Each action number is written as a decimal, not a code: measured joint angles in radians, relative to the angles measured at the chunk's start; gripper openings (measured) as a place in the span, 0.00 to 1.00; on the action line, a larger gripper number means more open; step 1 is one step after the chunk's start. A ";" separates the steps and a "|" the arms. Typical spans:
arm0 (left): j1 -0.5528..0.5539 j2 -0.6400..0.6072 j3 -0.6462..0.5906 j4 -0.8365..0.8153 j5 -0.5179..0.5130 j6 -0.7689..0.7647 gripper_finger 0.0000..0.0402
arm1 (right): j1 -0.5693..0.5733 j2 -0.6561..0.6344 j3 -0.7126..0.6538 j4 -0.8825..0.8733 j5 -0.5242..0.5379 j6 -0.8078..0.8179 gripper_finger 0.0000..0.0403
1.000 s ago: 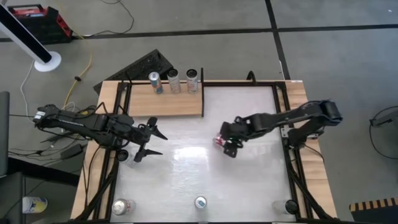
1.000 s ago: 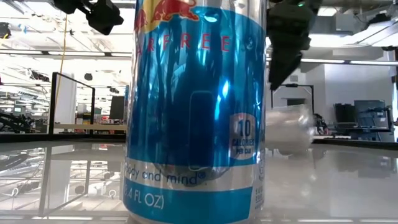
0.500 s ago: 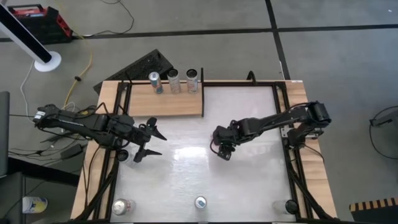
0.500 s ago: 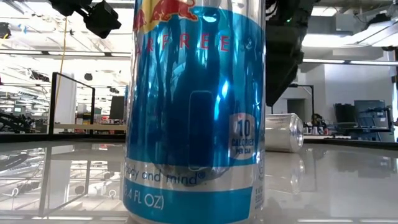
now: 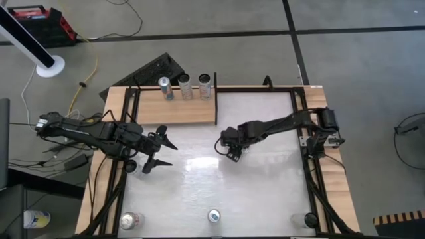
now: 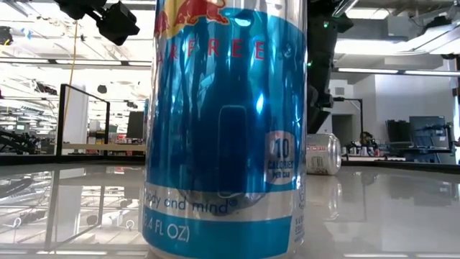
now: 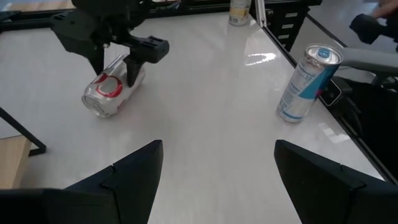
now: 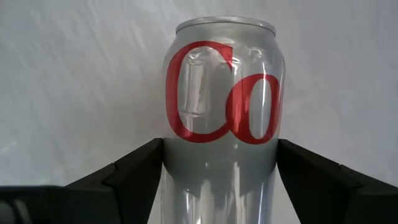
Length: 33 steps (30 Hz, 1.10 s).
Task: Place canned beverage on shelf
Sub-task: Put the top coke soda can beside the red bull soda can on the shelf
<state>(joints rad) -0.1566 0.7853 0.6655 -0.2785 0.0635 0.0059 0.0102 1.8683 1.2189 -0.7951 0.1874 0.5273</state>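
Right claw [image 5: 230, 150] has moved toward bench centre, jaws spread wide astride toppled silver can [image 7: 114, 94], not yet clamped. Shelf [image 5: 192, 111] at far-left corner awaits. Left claw [image 5: 159, 147] open, idle near left edge.

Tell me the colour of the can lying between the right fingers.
Silver with red lettering; the can shows best in the right wrist view.

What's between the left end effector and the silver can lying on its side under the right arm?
Nothing: bare glossy white tabletop separates the left end effector from the silver red-lettered can lying on its side. The high and left wrist views both show it.
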 joint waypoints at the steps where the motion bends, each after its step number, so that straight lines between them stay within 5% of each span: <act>1: 0.000 0.000 0.000 -0.001 0.000 0.000 0.73 | 0.005 0.001 -0.001 0.005 0.002 -0.001 0.81; 14: 0.000 0.000 0.000 -0.001 0.000 -0.001 0.73 | 0.035 0.008 -0.008 0.050 0.003 -0.001 0.87; 23: 0.000 0.000 0.000 -0.003 0.000 0.006 0.73 | 0.010 0.042 -0.027 0.193 -0.129 -0.055 0.94; 33: 0.000 0.000 0.000 0.003 -0.002 0.005 0.73 | 0.064 0.043 -0.032 0.286 0.051 -0.189 0.79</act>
<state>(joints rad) -0.1570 0.7856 0.6655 -0.2755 0.0615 0.0105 0.0743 1.9111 1.1872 -0.5092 0.2381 0.3386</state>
